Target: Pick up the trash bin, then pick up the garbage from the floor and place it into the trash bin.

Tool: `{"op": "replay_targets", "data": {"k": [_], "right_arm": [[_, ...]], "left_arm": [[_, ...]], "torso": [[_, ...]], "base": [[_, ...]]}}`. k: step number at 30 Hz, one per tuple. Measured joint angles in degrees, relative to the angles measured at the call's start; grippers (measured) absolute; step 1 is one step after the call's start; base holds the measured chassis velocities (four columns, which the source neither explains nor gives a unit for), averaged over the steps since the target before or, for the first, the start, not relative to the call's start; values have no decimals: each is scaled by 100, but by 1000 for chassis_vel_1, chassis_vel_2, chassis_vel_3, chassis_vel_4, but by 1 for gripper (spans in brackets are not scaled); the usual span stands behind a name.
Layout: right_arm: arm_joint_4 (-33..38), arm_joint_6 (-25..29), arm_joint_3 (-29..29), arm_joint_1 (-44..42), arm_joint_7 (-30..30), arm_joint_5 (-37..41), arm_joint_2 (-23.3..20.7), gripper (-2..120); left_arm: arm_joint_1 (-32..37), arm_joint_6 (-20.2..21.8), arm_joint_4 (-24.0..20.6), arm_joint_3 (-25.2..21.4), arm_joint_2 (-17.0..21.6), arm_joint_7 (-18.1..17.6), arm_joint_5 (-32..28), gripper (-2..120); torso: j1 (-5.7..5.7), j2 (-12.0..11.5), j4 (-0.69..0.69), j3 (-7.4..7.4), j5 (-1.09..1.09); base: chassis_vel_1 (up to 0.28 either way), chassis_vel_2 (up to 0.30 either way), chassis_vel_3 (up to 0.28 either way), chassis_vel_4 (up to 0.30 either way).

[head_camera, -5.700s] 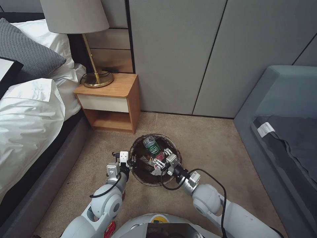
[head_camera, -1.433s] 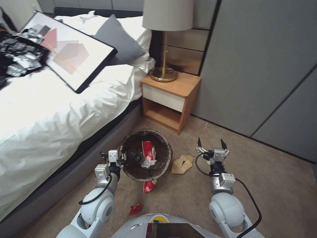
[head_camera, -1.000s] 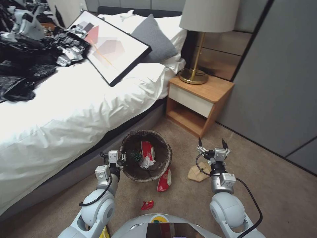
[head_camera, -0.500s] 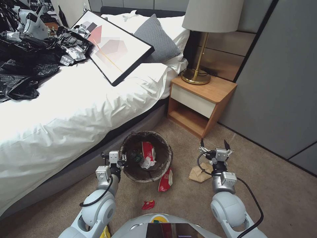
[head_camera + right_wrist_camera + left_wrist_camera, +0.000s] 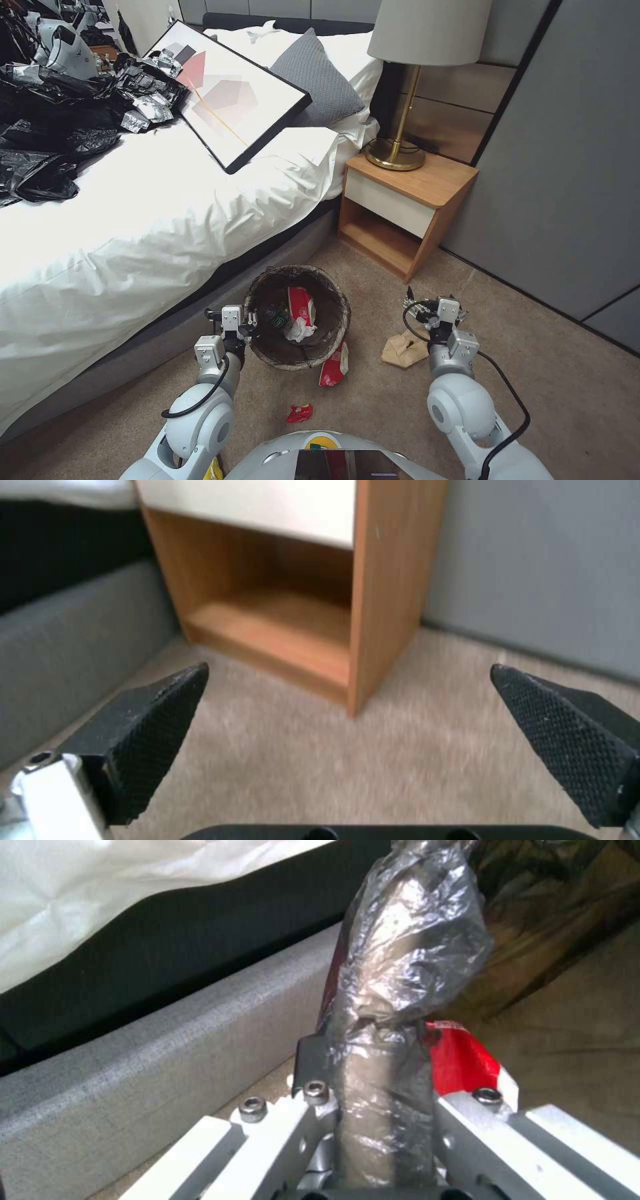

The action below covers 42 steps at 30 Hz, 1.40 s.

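1. Nearest to me on the carpet lies a small red wrapper, just ahead of my base.
2. A little farther on, a red-and-white packet leans at the foot of the trash bin, touching its side.
3. To my right of that packet, a crumpled brown paper bag rests flat on the carpet, just beside my right forearm.
4. The bin is a small round bucket with a dark bag folded over its rim; inside it I see a red-and-white wrapper, crumpled white paper and a green bottle.
5. My left gripper is clamped on the bin's near-left rim, its jaws closed tight on the bagged edge, my left arm reaching forward and bent at the elbow.
6. My right gripper hovers above the carpet just past the paper bag, jaws spread wide with nothing between them, my forearm raised and pointing ahead.
7. Beyond my right gripper stands the wooden nightstand with its open lower shelf.
8. The bin sits next to the grey bed base, with the white bedding above it.
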Motion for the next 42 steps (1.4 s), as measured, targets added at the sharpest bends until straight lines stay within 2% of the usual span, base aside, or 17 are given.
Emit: {"op": "replay_targets", "data": {"k": [7, 10, 13, 26, 29, 42], "right_arm": [[-128, -565, -51, 275, 261, 1014, -201, 100], [-342, -979, -91, 545, 518, 1721, -275, 100], [-553, -1162, -119, 691, 627, 2037, -302, 100], [-1081, -1374, -134, 874, 677, 2846, -215, 100], [-1305, -1520, -105, 954, 756, 3279, -171, 100], [-2617, -1411, -137, 1295, 687, 3295, -66, 100]], "left_arm": [[1, -10, 0, 15, 3, 5, 3, 2], [1, -13, 4, 39, -2, 9, 21, 2], [10, -17, 16, 58, -4, 14, 39, 2], [-47, -22, 105, 121, -21, 20, 54, 2], [-106, -19, 158, 193, -30, 18, 54, 2], [-216, -4, 226, 315, 33, 8, 20, 2]], "torso": [[0, 0, 0, 0, 0], [0, 0, 1, 0, 1], [0, 0, 1, 1, 1], [0, 0, 0, 1, 0], [0, 0, 0, 0, 0], [0, 0, 0, 0, 0]], "base": [[0, 0, 0, 0], [0, 0, 0, 0], [0, 0, 0, 0], [0, 0, 0, 0], [0, 0, 0, 0], [0, 0, 0, 0]]}}
